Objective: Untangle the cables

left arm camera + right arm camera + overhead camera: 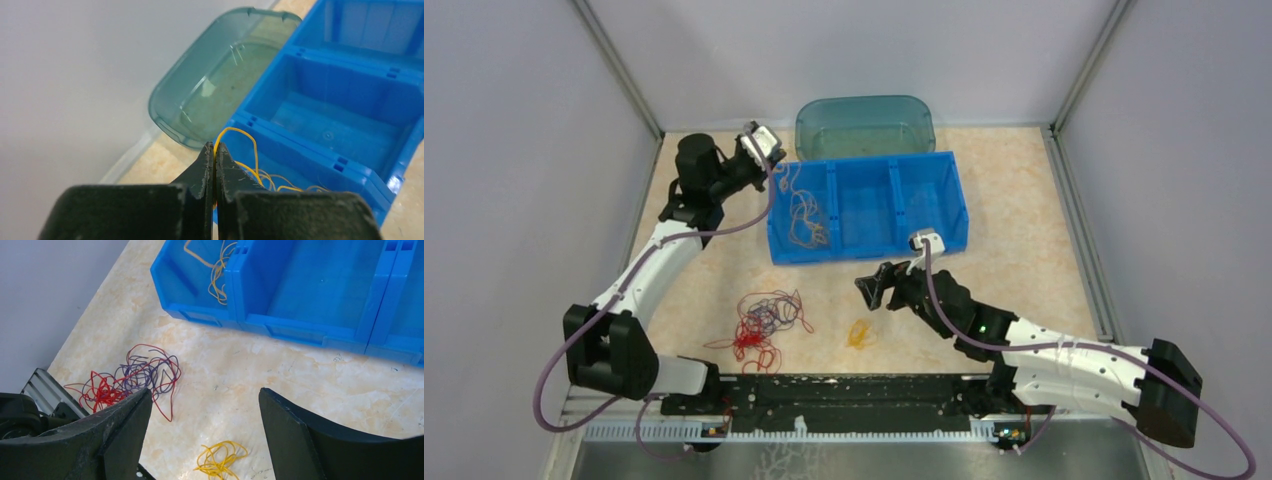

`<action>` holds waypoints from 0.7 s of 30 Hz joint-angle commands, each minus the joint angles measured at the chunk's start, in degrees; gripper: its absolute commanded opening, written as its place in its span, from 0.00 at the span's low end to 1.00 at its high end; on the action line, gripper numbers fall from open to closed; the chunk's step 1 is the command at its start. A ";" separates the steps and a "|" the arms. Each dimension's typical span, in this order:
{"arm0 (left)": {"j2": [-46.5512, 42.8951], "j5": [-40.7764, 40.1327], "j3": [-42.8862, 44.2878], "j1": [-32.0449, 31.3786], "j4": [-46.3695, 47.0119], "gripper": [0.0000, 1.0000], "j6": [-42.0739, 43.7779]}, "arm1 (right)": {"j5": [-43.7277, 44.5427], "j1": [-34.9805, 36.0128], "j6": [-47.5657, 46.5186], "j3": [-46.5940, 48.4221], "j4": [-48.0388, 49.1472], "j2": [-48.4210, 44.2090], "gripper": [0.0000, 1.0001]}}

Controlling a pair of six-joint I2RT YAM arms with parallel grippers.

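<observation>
So the cables are in three spots. A thin yellow-orange wiry strand point(217, 282) dangles into the leftmost compartment of the blue plastic three-compartment bin point(874, 245). Its top end is pinched in the left gripper point(215, 147), whose fingers are pressed tight together on the wire, up over the bin's far-left corner.

The red and dark purple curly tangle point(759, 320) sits loose on the beige marble-look tabletop point(1024, 260), in front of the bin and near the left arm's base. A small yellow clump of wire point(859, 333) lies by itself just to the right of it, not touching.

The right gripper point(204, 392) is spread wide with nothing in it. It hangs above the table in front of the bin, roughly over that yellow clump.

Behind the bin, right against its back wall, there's a translucent teal plastic tub point(864, 125), open at the top.
</observation>
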 commanded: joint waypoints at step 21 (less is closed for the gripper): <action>4.07 1.89 2.22 -2.21 -17.65 0.92 6.06 | -4.13 -0.54 3.05 10.82 -15.53 1.99 0.79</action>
